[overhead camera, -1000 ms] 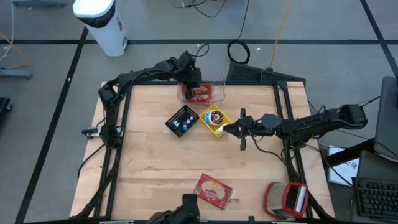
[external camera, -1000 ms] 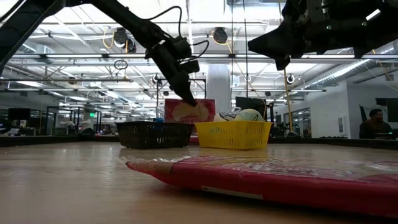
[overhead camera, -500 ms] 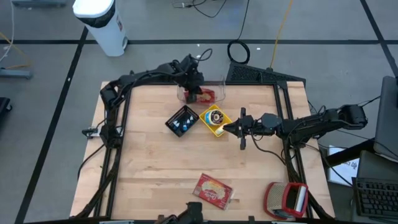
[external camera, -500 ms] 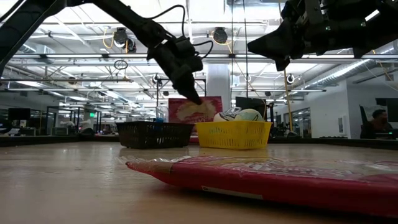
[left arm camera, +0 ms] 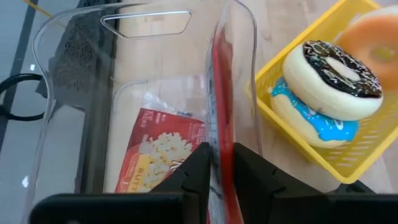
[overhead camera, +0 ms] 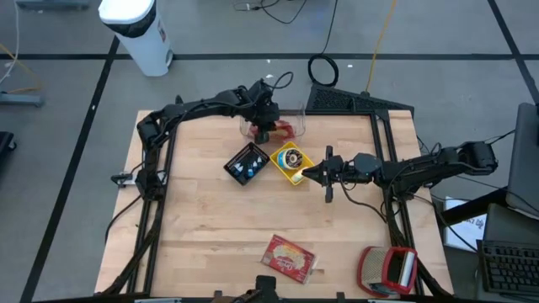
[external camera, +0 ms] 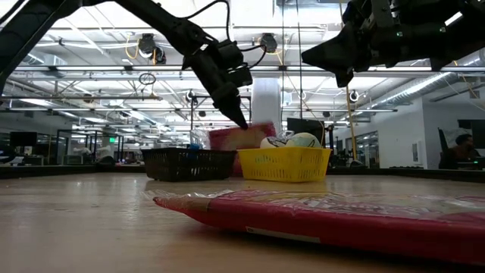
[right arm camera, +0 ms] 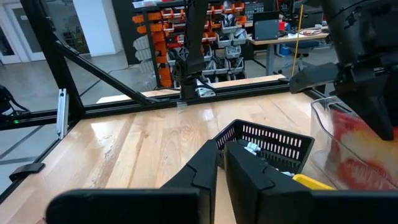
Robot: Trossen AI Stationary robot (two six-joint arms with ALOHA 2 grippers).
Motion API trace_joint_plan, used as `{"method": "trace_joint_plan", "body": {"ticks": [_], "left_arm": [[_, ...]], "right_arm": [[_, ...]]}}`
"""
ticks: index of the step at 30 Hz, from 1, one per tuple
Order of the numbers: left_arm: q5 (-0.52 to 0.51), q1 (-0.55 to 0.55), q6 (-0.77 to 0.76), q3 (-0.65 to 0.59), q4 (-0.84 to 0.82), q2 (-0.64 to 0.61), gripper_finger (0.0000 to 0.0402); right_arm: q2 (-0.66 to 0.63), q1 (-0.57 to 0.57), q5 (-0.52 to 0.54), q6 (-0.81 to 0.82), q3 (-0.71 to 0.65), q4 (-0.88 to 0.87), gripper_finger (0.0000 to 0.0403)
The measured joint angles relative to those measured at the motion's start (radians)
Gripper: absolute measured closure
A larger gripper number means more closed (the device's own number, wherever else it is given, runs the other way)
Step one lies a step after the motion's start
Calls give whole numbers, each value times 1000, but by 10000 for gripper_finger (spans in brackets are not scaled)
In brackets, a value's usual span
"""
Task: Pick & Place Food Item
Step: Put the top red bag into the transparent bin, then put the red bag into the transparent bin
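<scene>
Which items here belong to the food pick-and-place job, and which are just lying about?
In the job:
- left gripper, over the clear bin
- red packet standing in that bin
- popcorn packet lying inside it

Lying about:
- yellow doughnut basket
- black basket
- red packet near the front
- right gripper, waiting

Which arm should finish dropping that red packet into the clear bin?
Left. Its pincer already straddles the red packet over the clear bin; the right pincer hangs shut beside the yellow basket.

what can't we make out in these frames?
- Left claw: the wrist view does not settle whether it pinches the red packet.
- Clear bin: the black basket and yellow basket hide its lower part in the low view.
- Black basket contents: too small from above.
</scene>
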Motion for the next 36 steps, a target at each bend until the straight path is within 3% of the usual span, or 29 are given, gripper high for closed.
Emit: {"method": "trace_joint_plan", "body": {"ticks": [8, 17, 21, 25, 32, 36], "left_arm": [[-149, -12, 3, 0, 2, 0, 333], [-390, -20, -5, 0, 31, -17, 332], [-418, -31, -11, -2, 34, -58, 332], [-297, -32, -52, -2, 30, -128, 332], [137, 4, -163, -26, 25, -285, 332], [335, 14, -241, -146, 70, -377, 332]], "right_arm": [[0, 0, 0, 0, 0, 0, 385], [0, 0, 0, 0, 0, 0, 385], [0, 0, 1, 0, 0, 0, 385], [0, 0, 4, 0, 1, 2, 385], [0, 0, 5, -11, 1, 18, 385], [0, 0, 4, 15, 1, 30, 385]]}}
